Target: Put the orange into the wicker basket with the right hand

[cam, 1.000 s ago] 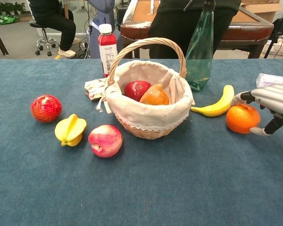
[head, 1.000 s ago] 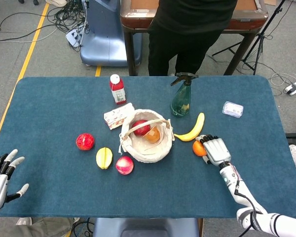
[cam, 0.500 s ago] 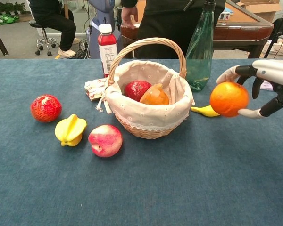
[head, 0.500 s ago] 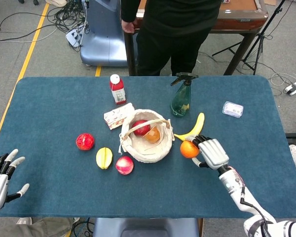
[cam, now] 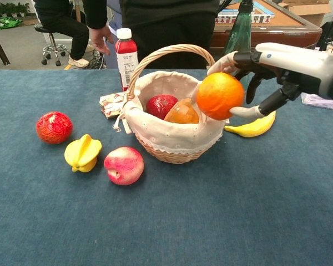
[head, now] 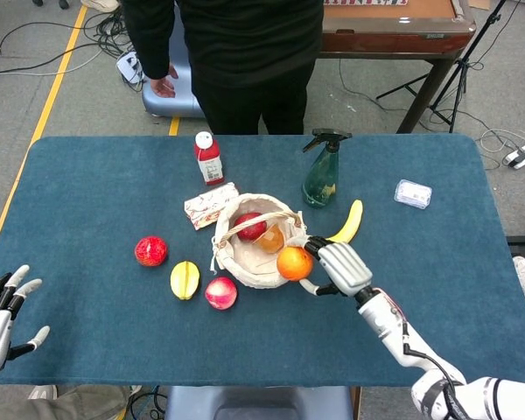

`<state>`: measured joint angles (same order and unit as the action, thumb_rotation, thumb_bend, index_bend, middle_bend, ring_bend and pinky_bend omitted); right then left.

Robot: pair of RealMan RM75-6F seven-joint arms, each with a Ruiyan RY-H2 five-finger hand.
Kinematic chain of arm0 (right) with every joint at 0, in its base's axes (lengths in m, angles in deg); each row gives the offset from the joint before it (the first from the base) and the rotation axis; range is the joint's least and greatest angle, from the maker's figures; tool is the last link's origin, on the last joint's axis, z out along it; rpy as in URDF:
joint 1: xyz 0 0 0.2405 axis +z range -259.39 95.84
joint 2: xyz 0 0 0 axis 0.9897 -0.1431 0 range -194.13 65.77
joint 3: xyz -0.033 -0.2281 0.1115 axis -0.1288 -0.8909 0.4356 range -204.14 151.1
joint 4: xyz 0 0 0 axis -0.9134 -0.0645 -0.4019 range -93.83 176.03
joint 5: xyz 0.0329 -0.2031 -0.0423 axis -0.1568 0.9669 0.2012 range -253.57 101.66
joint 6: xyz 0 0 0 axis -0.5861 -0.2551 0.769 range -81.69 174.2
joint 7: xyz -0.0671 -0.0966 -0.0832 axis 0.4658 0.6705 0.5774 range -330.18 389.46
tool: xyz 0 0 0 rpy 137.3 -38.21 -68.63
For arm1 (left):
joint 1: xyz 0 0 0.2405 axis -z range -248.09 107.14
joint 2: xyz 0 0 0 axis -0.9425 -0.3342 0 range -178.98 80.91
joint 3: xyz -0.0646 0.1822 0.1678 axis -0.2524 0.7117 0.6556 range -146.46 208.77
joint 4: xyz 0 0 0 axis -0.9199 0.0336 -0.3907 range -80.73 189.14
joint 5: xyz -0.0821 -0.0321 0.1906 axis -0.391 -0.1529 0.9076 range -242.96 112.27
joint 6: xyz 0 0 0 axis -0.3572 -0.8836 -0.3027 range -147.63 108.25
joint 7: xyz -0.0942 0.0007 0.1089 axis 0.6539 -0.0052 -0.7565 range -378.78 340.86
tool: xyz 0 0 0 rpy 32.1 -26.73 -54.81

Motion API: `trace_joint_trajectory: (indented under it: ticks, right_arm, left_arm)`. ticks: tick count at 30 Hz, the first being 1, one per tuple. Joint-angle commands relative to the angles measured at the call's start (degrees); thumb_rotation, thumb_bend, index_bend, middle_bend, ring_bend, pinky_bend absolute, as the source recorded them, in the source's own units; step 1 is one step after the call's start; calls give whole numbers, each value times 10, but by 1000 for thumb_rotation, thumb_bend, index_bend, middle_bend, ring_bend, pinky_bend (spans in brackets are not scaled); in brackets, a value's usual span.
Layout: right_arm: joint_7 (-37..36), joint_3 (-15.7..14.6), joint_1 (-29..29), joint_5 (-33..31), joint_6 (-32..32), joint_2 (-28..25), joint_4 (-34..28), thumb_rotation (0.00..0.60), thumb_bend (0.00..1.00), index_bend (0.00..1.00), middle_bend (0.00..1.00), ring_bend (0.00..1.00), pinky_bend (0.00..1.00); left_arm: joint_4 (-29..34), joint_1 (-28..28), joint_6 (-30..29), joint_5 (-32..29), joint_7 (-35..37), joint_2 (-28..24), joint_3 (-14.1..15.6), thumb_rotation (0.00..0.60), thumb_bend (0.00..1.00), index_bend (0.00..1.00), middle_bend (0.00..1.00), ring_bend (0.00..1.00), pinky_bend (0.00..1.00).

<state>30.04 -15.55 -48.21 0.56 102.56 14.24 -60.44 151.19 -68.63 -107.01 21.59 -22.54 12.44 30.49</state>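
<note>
Even, bright overhead light fills both views, and the fruit casts only soft, faint shadows onto the counter (head: 96, 192). The orange (cam: 220, 95) shows a mild sheen. Both views are sharp, though the chest view bows slightly toward its edges.

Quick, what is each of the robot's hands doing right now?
Left hand: open, fingers spread, holding nothing, at the table's near edge.
Right hand: holding the round orange fruit over the rim of the wicker basket.
</note>
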Motion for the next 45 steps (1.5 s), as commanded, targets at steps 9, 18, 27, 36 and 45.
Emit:
trace_joint_trajectory:
  ticks: [9, 18, 27, 36, 45]
  right_arm:
    - [-15, 6, 24, -19, -21, 19, 20, 600, 360, 69, 101, 140, 441]
    - [-35, -24, -1, 15, -1, -41, -6, 600, 360, 48, 93, 127, 432]
    - [81, -84, -103, 48, 137, -104, -9, 600, 360, 48, 140, 128, 431]
    - [117, -101, -193, 42, 254, -131, 17, 600, 360, 48, 148, 128, 432]
    - [76, -107, -271, 15, 322, -153, 39, 600, 360, 49, 153, 127, 431]
  left_arm:
    - [-4, 1, 4, -5, 2, 0, -2, 600, 246, 235, 0, 0, 40]
    - [-2, -1, 2, -6, 2, -1, -2, 600, 246, 236, 0, 0, 40]
    - [0, 4, 8, -2, -2, 2, -2, 600, 246, 237, 0, 0, 40]
    - [1, 5, 7, -7, -5, 1, -5, 600, 246, 237, 0, 0, 40]
    - [2, 10, 13, -4, -6, 2, -6, 600, 246, 238, 0, 0, 40]
